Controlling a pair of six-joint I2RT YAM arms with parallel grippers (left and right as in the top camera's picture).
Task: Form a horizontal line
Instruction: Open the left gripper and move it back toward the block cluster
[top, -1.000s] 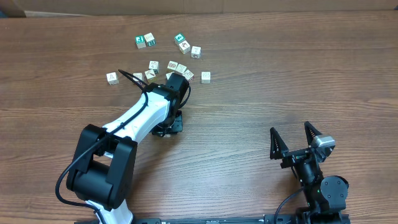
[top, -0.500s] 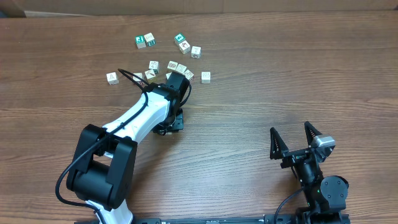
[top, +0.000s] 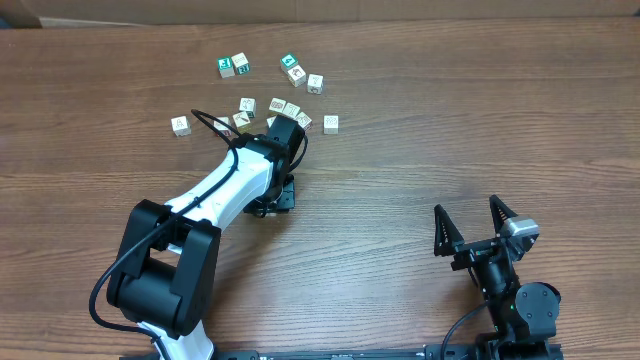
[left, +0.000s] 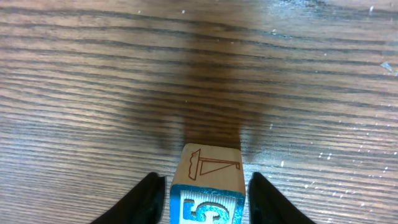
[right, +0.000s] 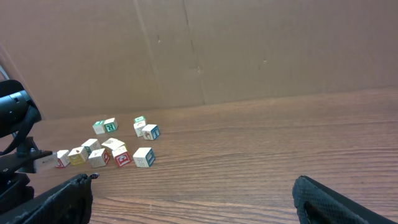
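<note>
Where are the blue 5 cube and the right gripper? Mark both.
blue 5 cube (left: 208, 171), left wrist view, top face.
right gripper (top: 466, 207), overhead view, gap between fingertips.

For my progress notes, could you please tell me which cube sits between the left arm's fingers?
The blue-faced cube with the white 5, which has a brown line drawing on its top. The left fingers flank it, while the other cubes lie scattered apart.

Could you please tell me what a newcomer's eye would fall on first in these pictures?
The scatter of small cubes at the table's far side catches the eye, with the left arm stretched into it. In the left wrist view, a blue 5 cube stands between the left gripper's fingers. The right gripper sits open, near right, apart from everything.
</note>
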